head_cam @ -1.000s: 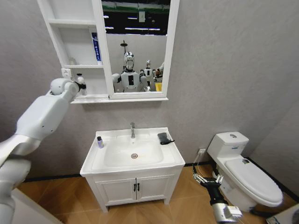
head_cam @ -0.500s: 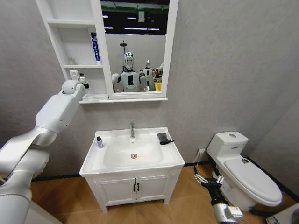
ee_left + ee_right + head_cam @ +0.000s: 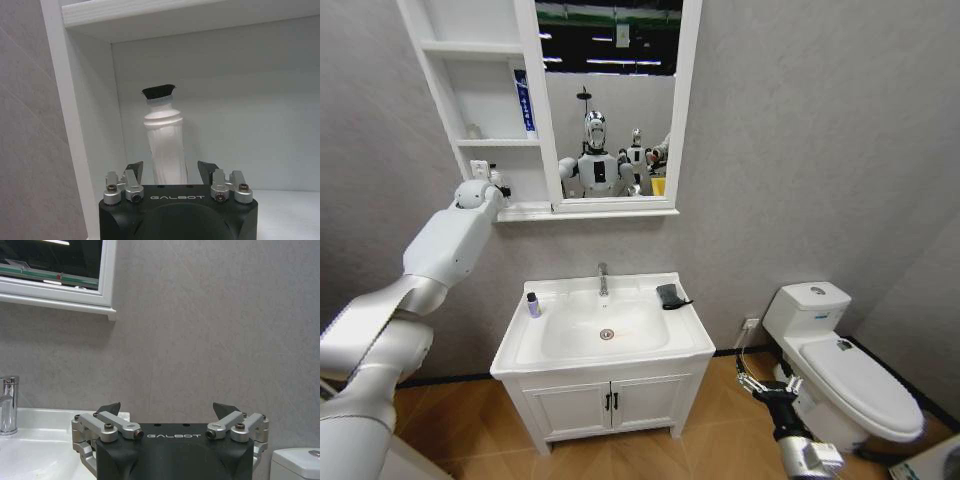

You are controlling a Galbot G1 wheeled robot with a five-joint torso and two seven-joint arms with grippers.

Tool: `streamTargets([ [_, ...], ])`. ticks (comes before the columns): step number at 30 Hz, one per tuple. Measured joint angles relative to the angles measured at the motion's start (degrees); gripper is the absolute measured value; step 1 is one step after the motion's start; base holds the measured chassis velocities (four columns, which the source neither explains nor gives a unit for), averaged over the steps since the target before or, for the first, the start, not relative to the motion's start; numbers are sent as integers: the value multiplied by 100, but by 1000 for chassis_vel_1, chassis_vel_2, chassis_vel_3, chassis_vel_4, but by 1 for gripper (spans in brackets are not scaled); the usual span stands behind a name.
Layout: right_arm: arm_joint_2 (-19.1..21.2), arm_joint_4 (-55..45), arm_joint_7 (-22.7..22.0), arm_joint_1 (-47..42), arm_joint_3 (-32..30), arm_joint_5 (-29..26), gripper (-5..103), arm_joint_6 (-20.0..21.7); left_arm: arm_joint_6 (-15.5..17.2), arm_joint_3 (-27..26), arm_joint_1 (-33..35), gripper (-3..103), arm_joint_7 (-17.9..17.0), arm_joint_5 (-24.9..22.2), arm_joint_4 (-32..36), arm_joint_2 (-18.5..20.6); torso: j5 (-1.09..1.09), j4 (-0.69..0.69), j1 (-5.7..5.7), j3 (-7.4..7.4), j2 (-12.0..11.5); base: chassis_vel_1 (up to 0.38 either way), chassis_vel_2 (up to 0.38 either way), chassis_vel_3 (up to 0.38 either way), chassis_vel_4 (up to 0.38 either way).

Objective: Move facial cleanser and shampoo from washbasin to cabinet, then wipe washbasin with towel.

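A: Our left gripper (image 3: 170, 171) stood wide-jawed around the tube (image 3: 164, 137) on the cabinet's (image 3: 470, 90) lowest shelf.

B: Right gripper (image 3: 169, 412) idled, open. The bottle (image 3: 533, 304) on the washbasin (image 3: 605, 335) probably needed fetching next.

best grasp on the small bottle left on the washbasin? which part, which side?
Grip the small bottle around its mid-body, below the dark cap. It stands upright on the left rim of the washbasin, beside the bowl and apart from the tap, so I'd approach level from the front with an open claw. The left claw is up at the cabinet.
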State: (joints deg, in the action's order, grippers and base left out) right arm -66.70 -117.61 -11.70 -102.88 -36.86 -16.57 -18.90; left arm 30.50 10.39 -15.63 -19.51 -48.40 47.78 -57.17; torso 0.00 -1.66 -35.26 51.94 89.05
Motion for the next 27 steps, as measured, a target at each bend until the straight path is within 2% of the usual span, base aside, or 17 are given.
streamTargets([
  [1,0,0,0,0,0,0,100,0,0,0,0,62,0,0,0,0,0,0,0,0,0,0,0,0,0],
  [3,-9,30,0,18,1,0,100,-9,103,-7,158,73,-6,-101,389,219,0,-1,0,0,0,0,0,0,0],
  [4,-9,30,0,18,1,0,100,-9,103,-7,158,73,-6,-101,389,219,0,-1,0,0,0,0,0,0,0],
  [6,-22,57,-1,57,14,-6,100,-14,277,-188,552,83,-22,-453,1275,740,0,-2,-1,0,0,0,0,0,0],
  [7,-22,57,-1,57,14,-6,100,-14,277,-188,552,83,-22,-453,1275,740,0,-2,-1,0,0,0,0,0,0],
  [9,-30,99,5,89,28,-9,100,-20,330,-540,1087,94,236,-822,2063,1285,-1,3,0,-1,0,0,0,0,0],
  [10,-30,99,5,89,28,-9,100,-20,330,-540,1087,94,236,-822,2063,1285,-1,3,0,-1,0,0,0,0,0],
  [12,-21,134,8,123,53,-8,100,-28,164,-854,1732,99,759,-991,2770,1723,-2,5,1,-1,0,0,0,0,0],
  [13,-21,134,8,123,53,-8,100,-28,164,-854,1732,99,759,-991,2770,1723,-2,5,1,-1,0,0,0,0,0],
  [14,-9,149,8,147,71,-17,100,-28,-4,-1061,2206,100,1120,-1024,3198,2003,-3,4,1,-1,1,0,0,0,0],
  [15,-6,154,8,155,78,-19,100,-28,-46,-1121,2325,100,1201,-1023,3285,2062,-3,3,1,-1,0,0,0,0,0],
  [17,8,191,8,193,105,-21,100,-28,-281,-1502,3111,100,1489,-998,3732,2381,-1,1,1,-1,1,0,0,0,0],
  [18,8,191,8,193,105,-21,100,-28,-281,-1502,3111,100,1489,-998,3732,2381,-1,1,1,-1,1,0,0,0,0],
  [19,9,199,9,206,124,-22,100,-28,-475,-1707,3588,100,1563,-960,3948,2512,-1,2,0,-1,1,0,0,0,0],
  [22,-7,234,17,220,138,-14,100,-28,-838,-1923,4342,100,1558,-868,4279,2634,-1,3,0,-1,1,0,0,0,0],
  [24,-37,288,22,232,145,-2,100,-43,-1294,-2100,5001,100,1057,-569,4432,2465,-1,2,0,-1,1,0,0,0,0],
  [27,-54,311,22,234,142,-1,100,-53,-1495,-2182,5181,100,800,-332,4405,2286,-3,1,0,0,1,0,0,0,0],
])
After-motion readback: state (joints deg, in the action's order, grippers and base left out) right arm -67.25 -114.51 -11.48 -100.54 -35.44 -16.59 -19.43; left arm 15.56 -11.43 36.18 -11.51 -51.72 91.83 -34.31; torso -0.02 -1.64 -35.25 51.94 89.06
